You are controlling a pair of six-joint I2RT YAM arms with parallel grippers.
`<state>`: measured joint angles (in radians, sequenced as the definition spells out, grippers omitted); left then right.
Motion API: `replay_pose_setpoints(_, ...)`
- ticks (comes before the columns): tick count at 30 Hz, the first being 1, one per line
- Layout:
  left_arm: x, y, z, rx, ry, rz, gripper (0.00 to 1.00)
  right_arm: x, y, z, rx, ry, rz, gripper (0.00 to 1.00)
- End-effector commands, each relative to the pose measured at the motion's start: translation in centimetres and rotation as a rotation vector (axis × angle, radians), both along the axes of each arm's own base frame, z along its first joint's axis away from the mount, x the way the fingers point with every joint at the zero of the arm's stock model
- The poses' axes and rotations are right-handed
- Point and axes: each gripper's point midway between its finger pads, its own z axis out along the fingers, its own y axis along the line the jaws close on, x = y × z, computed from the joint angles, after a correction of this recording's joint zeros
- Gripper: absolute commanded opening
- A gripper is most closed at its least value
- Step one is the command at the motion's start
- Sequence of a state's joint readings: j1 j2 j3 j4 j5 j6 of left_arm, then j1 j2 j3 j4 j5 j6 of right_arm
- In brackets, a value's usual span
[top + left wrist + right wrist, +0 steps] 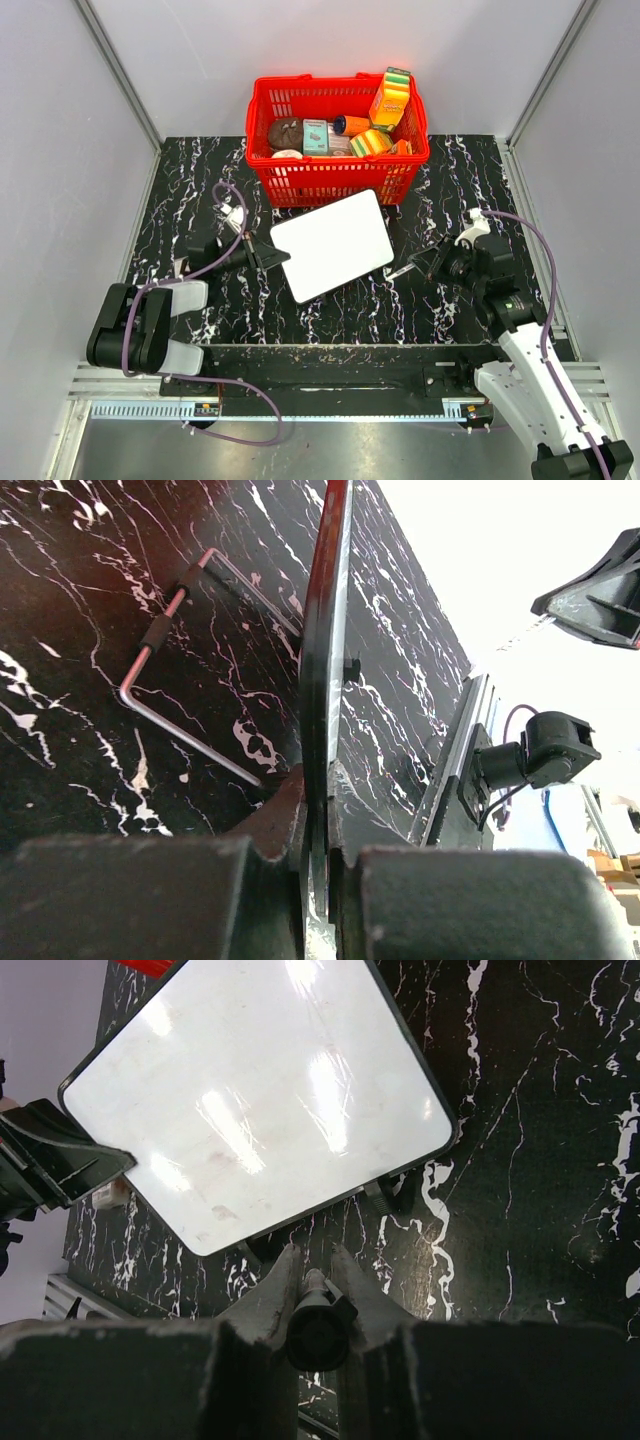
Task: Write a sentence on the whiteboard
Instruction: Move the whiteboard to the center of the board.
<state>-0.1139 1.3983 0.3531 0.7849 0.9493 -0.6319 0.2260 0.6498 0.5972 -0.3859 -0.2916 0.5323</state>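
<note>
Black marbled table bears the whiteboard at its middle, just beside the red basket; left gripper is clamped on its left edge; right gripper is closed around a marker.

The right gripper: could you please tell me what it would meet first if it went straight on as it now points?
Most likely the whiteboard: the right gripper, shut on a black marker, points at its near edge. Depth is unclear; it might pass beneath.
</note>
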Motion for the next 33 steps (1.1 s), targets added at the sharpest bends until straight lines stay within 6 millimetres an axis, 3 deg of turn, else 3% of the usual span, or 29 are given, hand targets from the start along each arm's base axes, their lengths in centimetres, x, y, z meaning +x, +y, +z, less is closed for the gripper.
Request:
replay_pose_setpoints(1, -2.4, -1.4, -2.0, 0.052, 0.025, -0.078, 0.00, 0.4, 0.6, 3.8, 0.035, -0.109, 0.037, 0.00)
replay_pose_setpoints(21, -9.2, -4.2, -3.3, 0.042, 0.065, -0.226, 0.00, -0.3, 1.1, 5.7, 0.068, -0.166, 0.072, 0.00)
replay_pose_setpoints(29, -8.0, -4.4, -3.3, 0.080, 0.056, -0.202, 0.00, -0.5, 1.6, 7.1, 0.083, -0.239, 0.113, 0.00)
replay_pose_setpoints(31, -7.7, -4.2, -3.5, 0.104, 0.056, -0.198, 0.06, -0.3, 1.9, 7.4, 0.081, -0.257, 0.128, 0.00)
replay_pose_setpoints(33, -7.4, -4.1, -3.4, 0.130, 0.042, -0.195, 0.19, -0.2, 2.2, 7.9, 0.083, -0.283, 0.153, 0.00)
